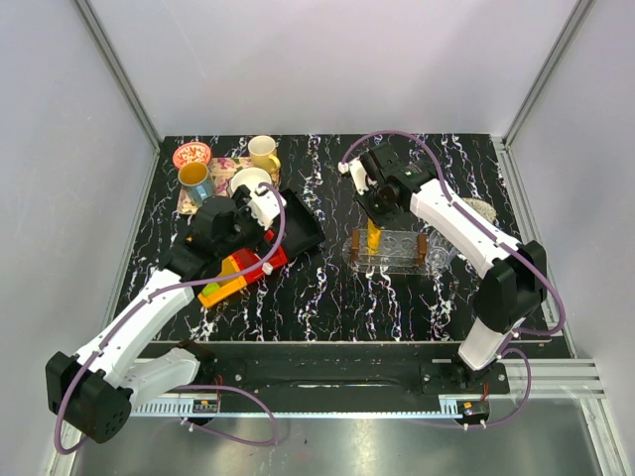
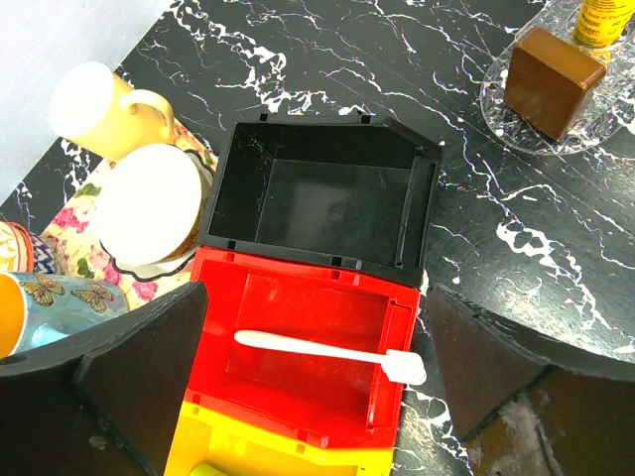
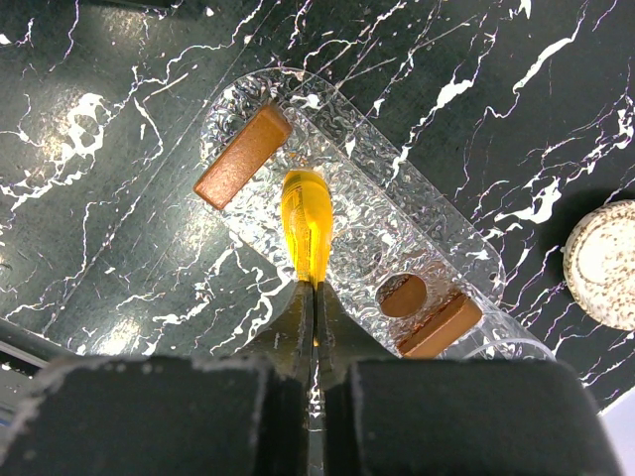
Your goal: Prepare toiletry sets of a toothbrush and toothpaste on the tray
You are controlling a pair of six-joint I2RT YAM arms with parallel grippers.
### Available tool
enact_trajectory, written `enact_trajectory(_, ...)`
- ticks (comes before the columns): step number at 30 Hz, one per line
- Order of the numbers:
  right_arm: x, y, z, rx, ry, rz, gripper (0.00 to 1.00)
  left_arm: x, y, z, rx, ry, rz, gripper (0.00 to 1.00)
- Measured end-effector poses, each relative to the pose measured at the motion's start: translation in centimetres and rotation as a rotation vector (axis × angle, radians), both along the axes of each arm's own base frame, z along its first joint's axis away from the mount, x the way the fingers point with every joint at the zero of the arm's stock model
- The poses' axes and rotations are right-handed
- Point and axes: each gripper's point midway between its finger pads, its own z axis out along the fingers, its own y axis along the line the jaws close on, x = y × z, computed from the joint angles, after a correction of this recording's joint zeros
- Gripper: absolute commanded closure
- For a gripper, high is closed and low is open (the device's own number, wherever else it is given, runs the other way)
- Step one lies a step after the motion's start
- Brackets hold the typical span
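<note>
**Closed fingers on the toothpaste tail; toothbrush not yet collected**

Nearest the right wrist camera, the right gripper [image 3: 316,288] is seen fully closed, its two fingers pressed together on the flat tail of the orange-yellow toothpaste tube [image 3: 306,223]. The tube is stood upright, wide end down, in an end hole of the clear rack [image 3: 357,250], just beside one brown end. The rack is set on the clear tray [image 3: 422,213].

The left gripper [image 2: 317,296] is held wide open and empty above the red bin [image 2: 298,302]. The toothbrush [image 2: 327,352] is leaning in that bin, its head over the edge at the right of that view. A sliver of the lime green tube [image 2: 213,468] is seen in the yellow bin [image 2: 268,446] next to it.

The step in hand is judged to be the handling of the tube at the rack. So thin a tail can be expected to slip or twist. The tube should therefore be kept vertical and moved straight along the hole's axis, lest the rack be dragged or tipped. For the toothbrush, the jaws should be lowered squarely across the mid-handle, kept off the bin walls.

No brand or wording can be read. Dark print on the tube, glimpsed in the left wrist view, is too blurred to be made out.
</note>
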Motion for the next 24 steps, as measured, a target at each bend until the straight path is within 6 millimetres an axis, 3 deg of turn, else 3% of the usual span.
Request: enact_trajectory(24, -0.29, 0.47, 0.01, 0.024, 0.014, 0.015, 1.00, 0.03, 0.04, -0.01, 0.000, 0.001, 0.001, 0.03)
